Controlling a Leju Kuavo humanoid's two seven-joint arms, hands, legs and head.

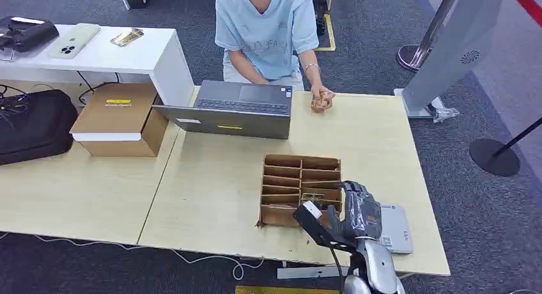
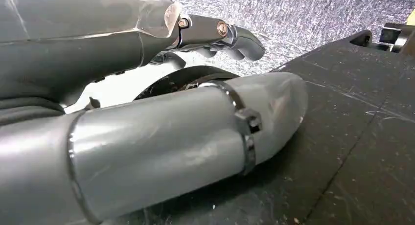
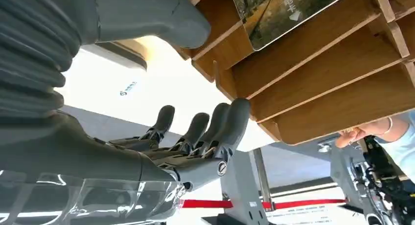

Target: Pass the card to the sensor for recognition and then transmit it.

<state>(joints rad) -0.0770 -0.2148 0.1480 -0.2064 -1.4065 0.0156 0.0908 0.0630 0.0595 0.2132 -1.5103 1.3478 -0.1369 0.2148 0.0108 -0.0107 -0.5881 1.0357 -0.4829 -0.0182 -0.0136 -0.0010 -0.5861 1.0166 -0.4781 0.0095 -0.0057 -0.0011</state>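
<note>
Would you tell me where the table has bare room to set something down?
Bare wood lies between the laptop and the cardboard divider box, and left of that box. It is crowded around the right hand and white device.

right robot hand point(image 1: 353, 212) raised, fingers spread, empty

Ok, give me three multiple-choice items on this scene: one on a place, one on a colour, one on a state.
1. Where is the card?
A. in a slot of the cardboard divider box
B. on the laptop
C. on the floor

2. What colour is the person's shirt?
A. red
B. light blue
C. black

3. What is the right hand holding?
A. the card
B. a phone
C. nothing

Key: 1 A, the right wrist view shows it lying between the dividers. 2 B, plain in the head view. 3 C, its fingers are spread near the box, holding nothing.
</note>
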